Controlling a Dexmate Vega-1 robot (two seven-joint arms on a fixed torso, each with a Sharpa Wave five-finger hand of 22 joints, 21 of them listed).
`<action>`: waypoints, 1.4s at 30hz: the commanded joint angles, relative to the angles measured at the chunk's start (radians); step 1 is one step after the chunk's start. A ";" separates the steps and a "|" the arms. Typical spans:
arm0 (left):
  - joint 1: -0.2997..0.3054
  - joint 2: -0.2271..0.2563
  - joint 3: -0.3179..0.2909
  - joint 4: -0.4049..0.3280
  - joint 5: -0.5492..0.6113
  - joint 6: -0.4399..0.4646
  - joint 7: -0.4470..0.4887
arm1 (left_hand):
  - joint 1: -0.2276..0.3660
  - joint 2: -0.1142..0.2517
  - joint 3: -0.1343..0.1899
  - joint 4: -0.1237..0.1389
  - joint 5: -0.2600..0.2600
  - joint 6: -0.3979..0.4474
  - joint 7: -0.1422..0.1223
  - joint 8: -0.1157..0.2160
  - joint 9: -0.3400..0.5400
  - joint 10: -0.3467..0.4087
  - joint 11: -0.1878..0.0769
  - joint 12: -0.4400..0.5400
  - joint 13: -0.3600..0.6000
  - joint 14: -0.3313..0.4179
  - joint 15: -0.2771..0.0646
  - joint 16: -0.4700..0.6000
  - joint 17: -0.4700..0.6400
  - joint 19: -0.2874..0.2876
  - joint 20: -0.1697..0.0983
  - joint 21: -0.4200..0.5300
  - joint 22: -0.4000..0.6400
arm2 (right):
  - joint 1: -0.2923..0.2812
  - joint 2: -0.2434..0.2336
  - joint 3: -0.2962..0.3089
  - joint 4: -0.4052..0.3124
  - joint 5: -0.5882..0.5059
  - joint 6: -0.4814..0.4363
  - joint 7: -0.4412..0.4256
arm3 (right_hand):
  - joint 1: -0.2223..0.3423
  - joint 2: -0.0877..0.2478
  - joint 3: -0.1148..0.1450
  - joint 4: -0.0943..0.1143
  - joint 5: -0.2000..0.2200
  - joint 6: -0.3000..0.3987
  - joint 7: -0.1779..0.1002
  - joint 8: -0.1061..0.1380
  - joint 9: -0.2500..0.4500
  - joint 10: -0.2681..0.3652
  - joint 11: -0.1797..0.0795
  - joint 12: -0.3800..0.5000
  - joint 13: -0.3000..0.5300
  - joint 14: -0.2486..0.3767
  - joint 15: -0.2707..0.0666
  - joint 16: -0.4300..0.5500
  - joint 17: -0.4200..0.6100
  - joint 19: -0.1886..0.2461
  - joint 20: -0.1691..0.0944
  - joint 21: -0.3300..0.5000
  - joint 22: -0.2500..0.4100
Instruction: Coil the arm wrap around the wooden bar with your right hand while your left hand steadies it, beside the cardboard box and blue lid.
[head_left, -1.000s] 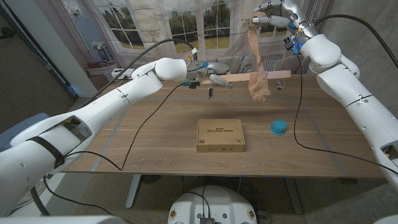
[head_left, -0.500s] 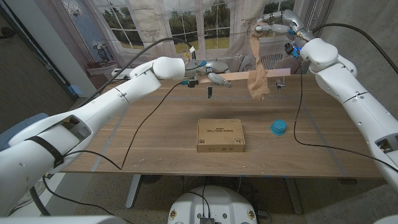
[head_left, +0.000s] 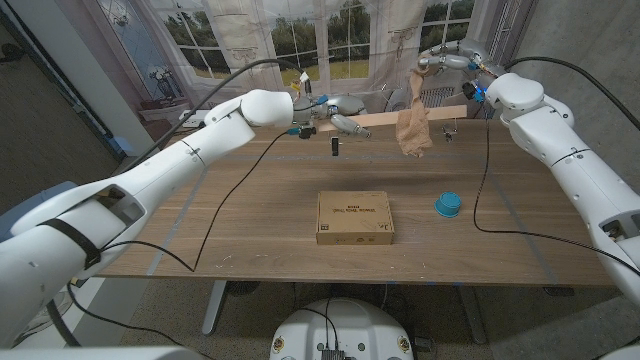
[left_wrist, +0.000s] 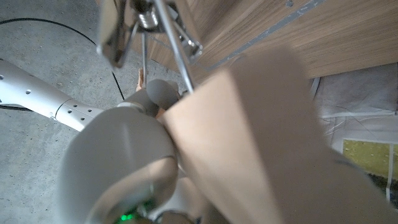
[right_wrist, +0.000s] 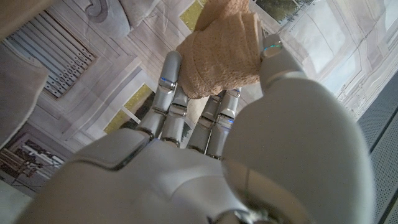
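The wooden bar (head_left: 385, 118) is held in the air over the far side of the table, with small metal clips hanging from it. My left hand (head_left: 334, 117) grips its left end; in the left wrist view the bar (left_wrist: 261, 137) runs close past that hand (left_wrist: 124, 162). A tan arm wrap (head_left: 412, 118) hangs over the bar's right part, and its upper end is pinched by my raised right hand (head_left: 446, 58). The right wrist view shows the wrap (right_wrist: 221, 53) bunched in the fingers of my right hand (right_wrist: 205, 149). A cardboard box (head_left: 354, 217) and a blue lid (head_left: 447, 205) sit nearer on the table.
Black cables trail over the table (head_left: 250, 220) from both arms. The bar's metal clips hang in the air above the table. Curtains and a window rise right behind the table's far edge.
My right hand has come down and to the right with the wrap's upper end, so the hanging strip is shorter. The bar and my left hand have barely moved.
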 joint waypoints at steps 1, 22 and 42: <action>0.003 0.003 -0.008 0.022 -0.025 -0.026 -0.012 | 0.001 0.006 0.005 -0.004 0.000 -0.026 0.019 0.001 -0.001 0.003 -0.011 0.004 0.003 0.001 -0.004 0.005 0.004 -0.002 -0.028 0.001 0.004 | -0.019 0.016 0.006 0.073 0.023 -0.041 -0.014 | 0.318 0.323 0.008 0.010 0.007 0.004 0.003 0.001 0.005 0.134 0.076 0.000 0.029 0.420 -0.336 0.000 0.005 -0.029 -0.165 0.001 0.003; 0.006 0.003 -0.024 0.044 -0.060 -0.055 -0.018 | 0.002 0.006 0.004 -0.004 -0.001 -0.026 0.018 0.004 -0.001 0.004 -0.009 0.005 0.003 -0.002 -0.003 0.004 0.002 -0.002 -0.028 0.002 0.004 | -0.052 0.053 0.002 0.199 0.050 -0.022 0.001 | 0.325 0.326 0.006 0.005 0.006 0.005 0.010 -0.002 0.006 0.142 0.081 -0.009 0.031 0.422 -0.336 -0.005 0.008 -0.035 -0.163 0.008 0.004; -0.008 -0.017 -0.022 0.074 -0.065 -0.051 -0.019 | 0.003 0.007 0.004 -0.004 -0.001 -0.027 0.020 0.005 -0.001 0.002 -0.009 0.004 0.003 0.001 -0.004 0.005 0.001 -0.001 -0.029 0.002 0.004 | -0.111 0.115 0.023 0.326 0.104 0.102 0.047 | 0.329 0.327 0.005 0.003 0.004 0.007 0.014 -0.004 0.007 0.146 0.090 -0.017 0.033 0.426 -0.335 -0.008 0.008 -0.037 -0.160 0.015 0.004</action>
